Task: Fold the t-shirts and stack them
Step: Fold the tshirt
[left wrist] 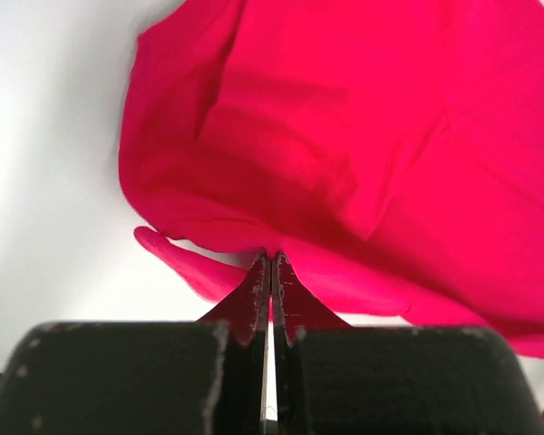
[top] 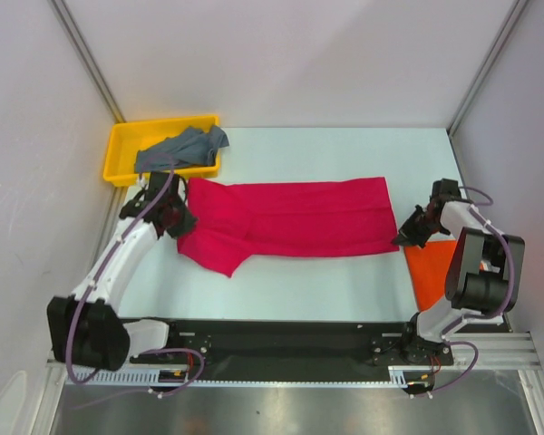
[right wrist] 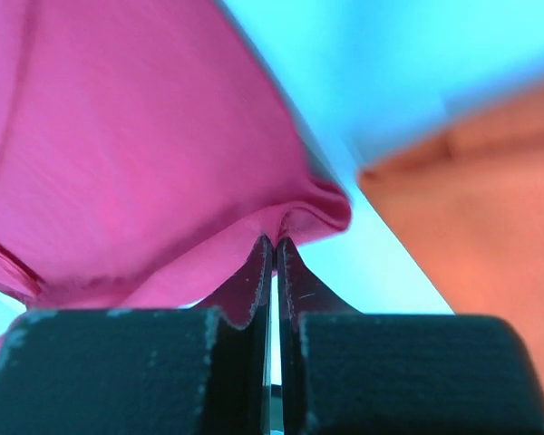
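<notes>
- Your left gripper [top: 174, 217] has its jaws pressed together on the left edge of the crimson-pink t-shirt [top: 290, 217]; the left wrist view shows cloth bunched right at the fingertips.
- Your right gripper [top: 408, 234] is pinched tight too, on the shirt's right-hand corner, with the fabric puckering at the tips.
- So the crimson-pink shirt is stretched between your two grippers, mid-table [top: 344, 154], spread mostly flat.
- Its long axis runs left to right across the table, and a flap at the left end points toward the near-left.
- The orange-red t-shirt [top: 431, 272] lies just beside your right gripper, on the near-right side, apart from the crimson one.
- The grey-blue t-shirt [top: 181, 148] sits crumpled in the yellow tray [top: 118, 154] at far left, spilling over its right rim.
</notes>
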